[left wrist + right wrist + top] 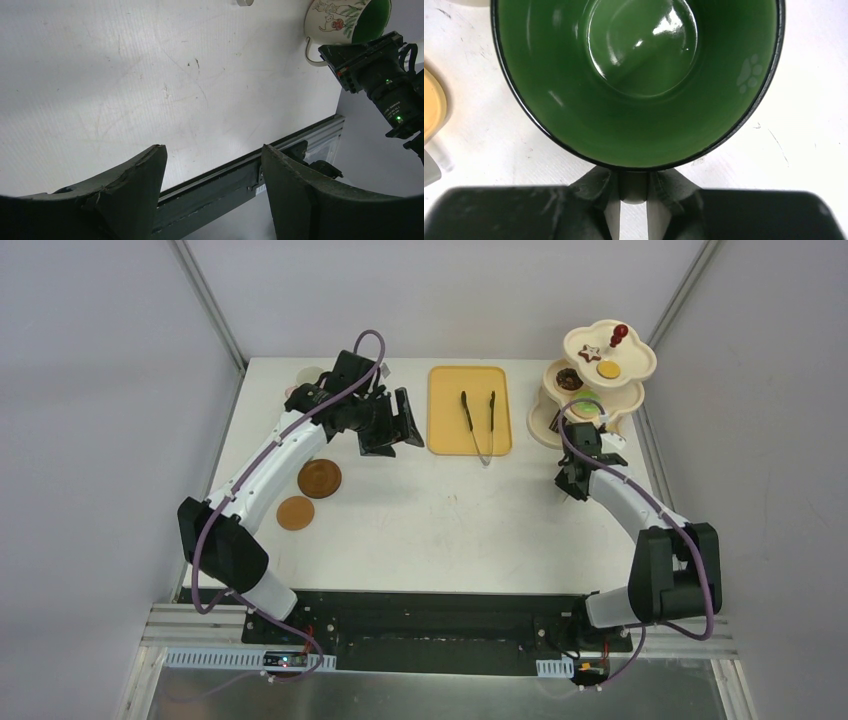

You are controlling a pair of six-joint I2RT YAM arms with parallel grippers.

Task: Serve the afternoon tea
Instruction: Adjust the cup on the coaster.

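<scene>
The green-lined patterned mug (639, 75) stands on the white table in front of the stand, and its green inside (588, 408) shows beside my right wrist. My right gripper (633, 176) is shut on its cream handle (633, 187), coming down from above (585, 435). The left wrist view shows that mug (345, 20) at its top right. My left gripper (398, 420) hangs open and empty (212, 150) over the table's back left. Two brown coasters (319, 478) (295, 512) lie left of centre. The cream three-tier stand (640, 365) holds small pastries (608, 369).
A yellow tray (440, 410) with black tongs (478, 420) sits at the back centre. Two more mugs (305, 373) peek out behind my left arm at the back left. The table's right edge runs close beside the stand.
</scene>
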